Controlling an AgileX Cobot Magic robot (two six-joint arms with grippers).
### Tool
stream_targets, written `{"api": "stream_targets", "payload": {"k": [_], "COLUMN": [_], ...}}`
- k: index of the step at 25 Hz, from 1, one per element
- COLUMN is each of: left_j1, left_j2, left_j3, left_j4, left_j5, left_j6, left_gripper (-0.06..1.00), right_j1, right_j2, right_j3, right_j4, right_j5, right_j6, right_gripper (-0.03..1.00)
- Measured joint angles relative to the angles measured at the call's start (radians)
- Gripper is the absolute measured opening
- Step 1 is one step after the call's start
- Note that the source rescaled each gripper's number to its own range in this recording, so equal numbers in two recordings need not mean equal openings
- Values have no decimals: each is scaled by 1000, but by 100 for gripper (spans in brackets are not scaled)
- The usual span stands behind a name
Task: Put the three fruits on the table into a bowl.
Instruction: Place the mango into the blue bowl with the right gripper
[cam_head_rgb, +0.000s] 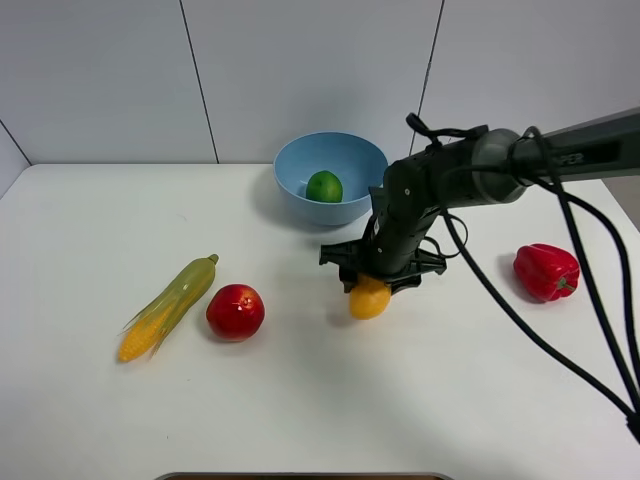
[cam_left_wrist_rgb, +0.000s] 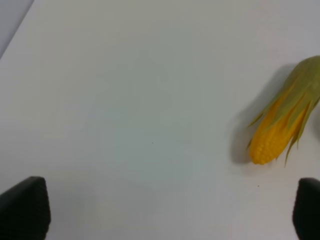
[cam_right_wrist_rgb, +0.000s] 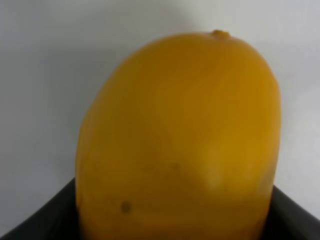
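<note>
The green lime (cam_head_rgb: 324, 186) lies inside the light-blue bowl (cam_head_rgb: 296, 200) at the back of the white table (cam_head_rgb: 300, 410). The red apple (cam_head_rgb: 235, 312) sits on the table at left, beside the corn. My right gripper (cam_head_rgb: 377, 281) reaches to mid-table and is closed around the yellow-orange mango (cam_head_rgb: 369, 299), at or just above the tabletop. In the right wrist view the mango (cam_right_wrist_rgb: 180, 140) fills the picture, with dark fingers (cam_right_wrist_rgb: 40, 220) at both its sides. My left gripper (cam_left_wrist_rgb: 170, 215) is open and empty over bare table; its arm does not show in the exterior high view.
A green-husked corn cob (cam_head_rgb: 170, 305) lies left of the apple and also shows in the left wrist view (cam_left_wrist_rgb: 282, 125). A red bell pepper (cam_head_rgb: 546, 271) sits at right. The right arm's cables (cam_head_rgb: 560, 330) hang over the right of the table.
</note>
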Motion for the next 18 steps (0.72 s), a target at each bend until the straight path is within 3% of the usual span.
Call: {"api": "stream_targets", "payload": {"k": [10,18], "left_j1": [0,0], "left_j2": [0,0], "left_j3": [0,0], "left_j4": [0,0], "left_j5": [0,0], "left_j6": [-1,-1], "left_gripper": [100,100], "right_j1": [0,-48], "right_j2": [-244,-309], "right_j3": [0,0], "right_j4": [-120,-216], "right_j5": [-6,-172], "right_j6": [0,-3], "right_gripper": [0,0]}}
